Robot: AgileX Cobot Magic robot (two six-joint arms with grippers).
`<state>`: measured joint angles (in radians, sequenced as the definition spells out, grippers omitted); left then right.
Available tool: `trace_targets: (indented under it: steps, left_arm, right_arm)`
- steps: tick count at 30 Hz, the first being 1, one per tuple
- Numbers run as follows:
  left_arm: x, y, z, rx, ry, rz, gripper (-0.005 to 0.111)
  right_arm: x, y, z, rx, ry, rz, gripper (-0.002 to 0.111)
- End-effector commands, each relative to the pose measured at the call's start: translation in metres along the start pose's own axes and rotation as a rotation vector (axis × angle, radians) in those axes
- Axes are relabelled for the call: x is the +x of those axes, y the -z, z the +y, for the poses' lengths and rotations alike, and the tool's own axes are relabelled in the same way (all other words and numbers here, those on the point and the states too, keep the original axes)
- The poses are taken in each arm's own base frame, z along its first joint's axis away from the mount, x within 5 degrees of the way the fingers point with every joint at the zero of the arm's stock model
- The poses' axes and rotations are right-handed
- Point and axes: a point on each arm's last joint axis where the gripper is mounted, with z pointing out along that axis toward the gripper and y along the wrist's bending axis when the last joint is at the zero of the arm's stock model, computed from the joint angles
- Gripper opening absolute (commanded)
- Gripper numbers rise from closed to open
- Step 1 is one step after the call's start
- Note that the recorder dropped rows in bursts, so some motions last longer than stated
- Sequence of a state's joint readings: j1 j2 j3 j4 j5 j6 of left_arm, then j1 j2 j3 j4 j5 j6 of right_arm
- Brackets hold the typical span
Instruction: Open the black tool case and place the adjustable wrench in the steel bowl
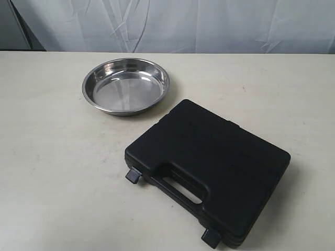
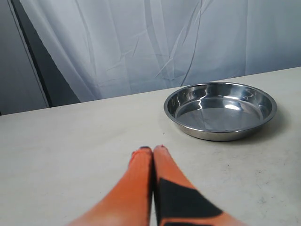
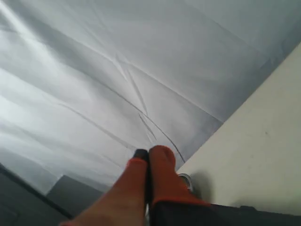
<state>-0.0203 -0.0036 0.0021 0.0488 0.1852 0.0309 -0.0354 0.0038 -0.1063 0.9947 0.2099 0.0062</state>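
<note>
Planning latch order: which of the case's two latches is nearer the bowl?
The left latch of the black tool case, exterior view; the right latch, near the picture's bottom edge, lies farther from the steel bowl.

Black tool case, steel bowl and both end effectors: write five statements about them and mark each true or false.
1. The black tool case is closed. True.
2. The steel bowl holds the adjustable wrench. False: it is empty, and no wrench is in view.
3. The bowl touches the case. False: they sit apart.
4. The left end effector is shut on nothing. True.
5. The right end effector grips the case's handle. False: it is shut on nothing, and no arm is at the case.
</note>
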Motion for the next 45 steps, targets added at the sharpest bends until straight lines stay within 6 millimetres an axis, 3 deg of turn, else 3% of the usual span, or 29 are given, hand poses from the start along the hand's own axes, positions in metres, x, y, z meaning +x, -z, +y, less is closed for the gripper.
trace_targets:
  steps: [1,4,9,14,18,22,29,33,37,40,43,45]
  left_arm:
    - [-0.001,0.000,0.000,0.001,0.002,-0.004,0.000]
    - [-0.001,0.000,0.000,0.001,0.002,-0.004,0.000]
    - [-0.001,0.000,0.000,0.001,0.002,-0.004,0.000]
    - [-0.001,0.000,0.000,0.001,0.002,-0.004,0.000]
    - [-0.001,0.000,0.000,0.001,0.002,-0.004,0.000]
    - [-0.001,0.000,0.000,0.001,0.002,-0.004,0.000]
    - [-0.001,0.000,0.000,0.001,0.002,-0.004,0.000]
    - [-0.001,0.000,0.000,0.001,0.002,-0.004,0.000]
    - [-0.001,0.000,0.000,0.001,0.002,-0.004,0.000]
    - [-0.001,0.000,0.000,0.001,0.002,-0.004,0.000]
    - [-0.001,0.000,0.000,0.001,0.002,-0.004,0.000]
    - [-0.001,0.000,0.000,0.001,0.002,-0.004,0.000]
  right_arm:
    - [-0.016,-0.006,0.035,-0.039,0.310,0.064,-0.001]
    - [-0.029,-0.028,0.059,-0.036,0.531,0.184,-0.001]
    - [-0.049,-0.093,0.093,-0.073,0.789,0.496,-0.001]
    - [-0.055,-0.159,0.111,-0.213,0.807,0.849,-0.001]
    - [-0.035,-0.197,0.107,-0.312,0.774,1.157,-0.001]
    - [0.009,-0.220,0.101,-0.356,0.864,1.359,-0.001]
    - [0.098,-0.232,0.099,-0.249,1.195,1.448,-0.001]
    - [0.137,-0.225,0.096,-0.121,1.285,1.516,-0.001]
    - [0.174,-0.209,0.092,-0.126,1.299,1.659,0.001]
    - [0.193,-0.202,0.089,-0.145,1.311,1.717,0.017]
    - [0.210,-0.198,0.086,-0.171,1.330,1.733,0.042]
    - [0.221,-0.196,0.083,-0.184,1.341,1.738,0.050]
